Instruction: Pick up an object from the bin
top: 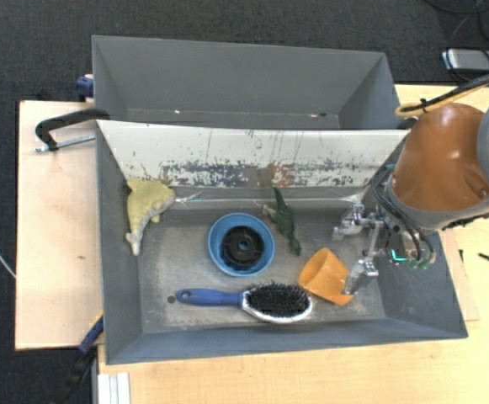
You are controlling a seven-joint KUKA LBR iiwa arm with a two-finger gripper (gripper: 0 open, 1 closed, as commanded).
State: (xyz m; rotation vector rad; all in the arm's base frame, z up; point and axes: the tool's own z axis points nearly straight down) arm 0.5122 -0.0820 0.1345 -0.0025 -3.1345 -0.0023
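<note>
My gripper hangs at the right side of the bin, its two metal fingers spread apart, one near the back and one near the front. The front fingertip is right beside an orange cup that lies on its side on the bin floor; nothing sits between the fingers. A green toy lizard lies just left of the gripper. A black hairbrush with a blue handle lies along the front wall.
A blue round bowl with a black centre sits mid-bin. A yellow-green toy animal lies in the back left corner. The arm with its orange cover reaches in from the right.
</note>
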